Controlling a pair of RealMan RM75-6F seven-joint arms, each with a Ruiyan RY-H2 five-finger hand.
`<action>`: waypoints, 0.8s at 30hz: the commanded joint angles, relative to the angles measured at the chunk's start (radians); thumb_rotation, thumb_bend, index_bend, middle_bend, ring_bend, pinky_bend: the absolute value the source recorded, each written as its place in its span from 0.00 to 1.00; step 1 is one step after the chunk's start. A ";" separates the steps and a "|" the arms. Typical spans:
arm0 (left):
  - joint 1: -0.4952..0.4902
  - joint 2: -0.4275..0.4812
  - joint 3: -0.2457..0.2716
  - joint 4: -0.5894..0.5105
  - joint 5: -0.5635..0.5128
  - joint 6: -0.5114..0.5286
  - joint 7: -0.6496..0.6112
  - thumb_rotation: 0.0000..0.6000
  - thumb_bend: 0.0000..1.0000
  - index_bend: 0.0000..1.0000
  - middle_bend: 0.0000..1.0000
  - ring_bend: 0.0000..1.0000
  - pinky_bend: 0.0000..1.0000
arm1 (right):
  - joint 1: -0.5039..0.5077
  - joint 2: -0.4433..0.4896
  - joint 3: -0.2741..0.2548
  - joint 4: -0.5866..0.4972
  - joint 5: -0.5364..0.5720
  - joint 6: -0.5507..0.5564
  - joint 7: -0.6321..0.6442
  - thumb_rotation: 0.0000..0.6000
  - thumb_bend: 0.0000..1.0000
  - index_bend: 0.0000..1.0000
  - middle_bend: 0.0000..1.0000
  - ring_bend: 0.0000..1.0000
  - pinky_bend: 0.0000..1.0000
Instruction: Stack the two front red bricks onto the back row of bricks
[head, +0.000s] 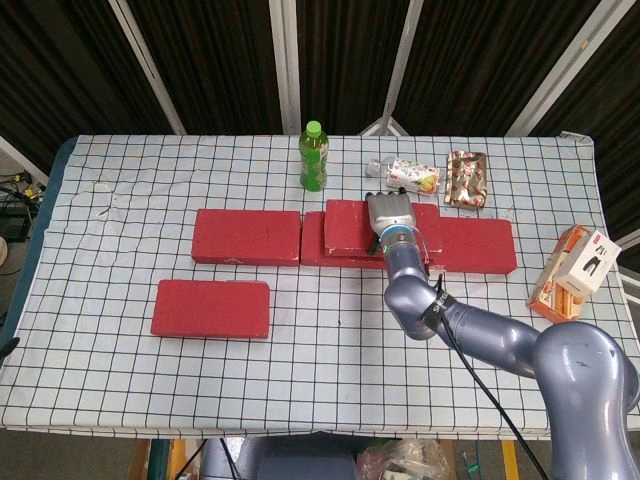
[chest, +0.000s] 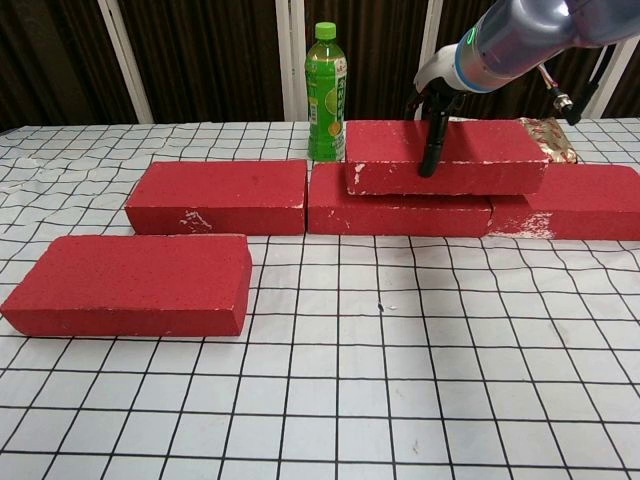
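Right hand (head: 391, 216) gripped the carried red brick (chest: 445, 157), thumb down its front face and the other fingers over the top toward the back, so pinching it front to back. That brick sat over the back row, on the middle brick (chest: 397, 211) and overlapping the seam toward the right brick (chest: 585, 203); whether it rested fully or hung just above was hard to tell. Left back-row brick (head: 247, 236) lay beside the middle one, ends nearly touching. Second front brick (head: 211, 308) lay alone near the front left, well apart from the row. Green bottle (head: 314, 157) stood upright behind the row. Left hand showed only as a dark fingertip at the left edge of the head view.
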 joint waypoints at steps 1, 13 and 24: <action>-0.001 -0.001 0.000 0.000 0.000 -0.001 0.002 1.00 0.00 0.09 0.00 0.00 0.02 | 0.000 -0.001 -0.003 0.004 0.004 -0.003 -0.001 1.00 0.13 0.36 0.26 0.20 0.00; -0.001 -0.004 0.002 -0.001 0.003 0.002 0.015 1.00 0.00 0.09 0.00 0.00 0.02 | -0.017 0.019 -0.011 -0.016 0.003 -0.004 0.015 1.00 0.13 0.36 0.26 0.20 0.00; -0.001 -0.008 0.003 0.000 0.003 0.002 0.022 1.00 0.00 0.09 0.00 0.00 0.02 | -0.027 0.022 -0.025 -0.022 -0.008 -0.009 0.029 1.00 0.13 0.36 0.26 0.20 0.00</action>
